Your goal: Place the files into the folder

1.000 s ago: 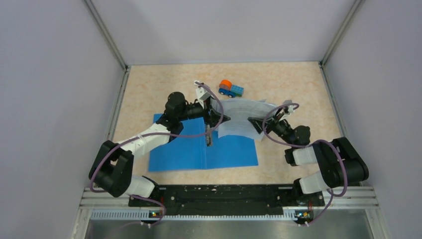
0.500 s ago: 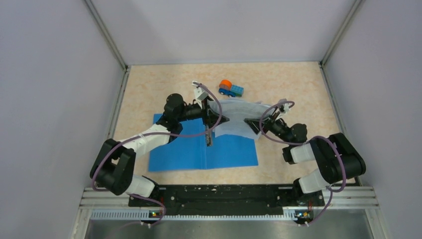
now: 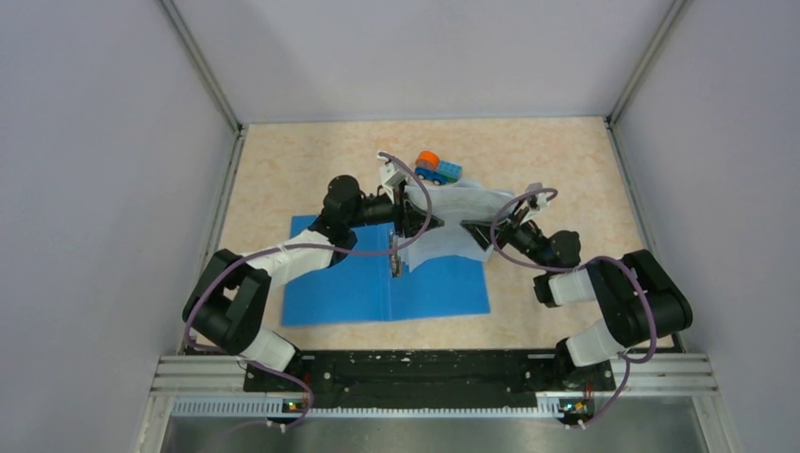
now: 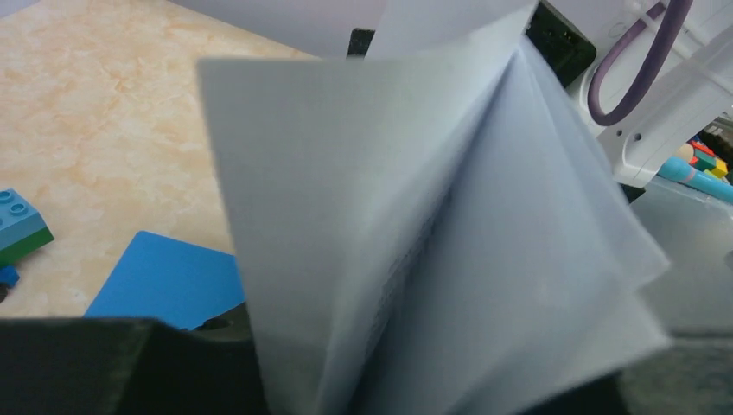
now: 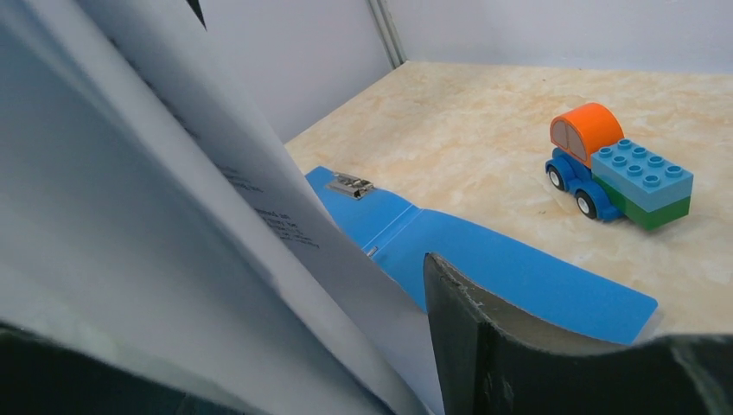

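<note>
Left tool [image 3: 411,224] is closing on the bowed papers [image 3: 449,219], right tool is part open around them; we'd spread apart to flatten, then lower onto the folder [image 3: 349,288] beneath, clear of the clip [image 5: 349,184].

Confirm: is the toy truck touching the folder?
Apart. The right wrist view shows a strip of bare table between the toy truck and the nearest edge of the folder.

Stretched forward and angled inward on both sides, nearly meeting. Around opposite edges of the files [image 3: 451,209] with left gripper [image 3: 411,225] closing and right gripper [image 3: 470,230] part open.
</note>
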`<act>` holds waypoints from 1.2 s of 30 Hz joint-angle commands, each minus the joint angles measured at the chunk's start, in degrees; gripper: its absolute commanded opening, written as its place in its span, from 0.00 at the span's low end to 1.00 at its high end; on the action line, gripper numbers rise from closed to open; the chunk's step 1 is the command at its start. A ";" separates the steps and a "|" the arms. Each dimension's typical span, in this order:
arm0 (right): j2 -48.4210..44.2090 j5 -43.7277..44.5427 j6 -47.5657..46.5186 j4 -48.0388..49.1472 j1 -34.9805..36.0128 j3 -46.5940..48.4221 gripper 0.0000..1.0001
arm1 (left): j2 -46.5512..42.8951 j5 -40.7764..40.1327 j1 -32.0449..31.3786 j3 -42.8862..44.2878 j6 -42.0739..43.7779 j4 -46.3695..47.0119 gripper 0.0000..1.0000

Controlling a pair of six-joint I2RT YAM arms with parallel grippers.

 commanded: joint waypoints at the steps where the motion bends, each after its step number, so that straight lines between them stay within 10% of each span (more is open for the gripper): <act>1: -1.30 0.72 -1.13 11.46 0.54 -1.14 0.58 | 0.07 1.03 -0.32 2.94 0.15 2.62 0.38; 7: -4.08 0.54 0.41 11.22 -0.66 -1.52 0.60 | -0.53 0.87 -0.85 4.76 3.31 -1.49 0.00; 25: -31.48 -11.27 -2.39 -20.58 -3.63 11.16 0.60 | -11.88 7.86 0.34 18.83 14.28 -20.02 0.00; 36: -31.31 -15.07 0.82 -22.38 -3.61 16.32 0.27 | -11.11 12.28 0.33 20.37 8.94 -17.05 0.00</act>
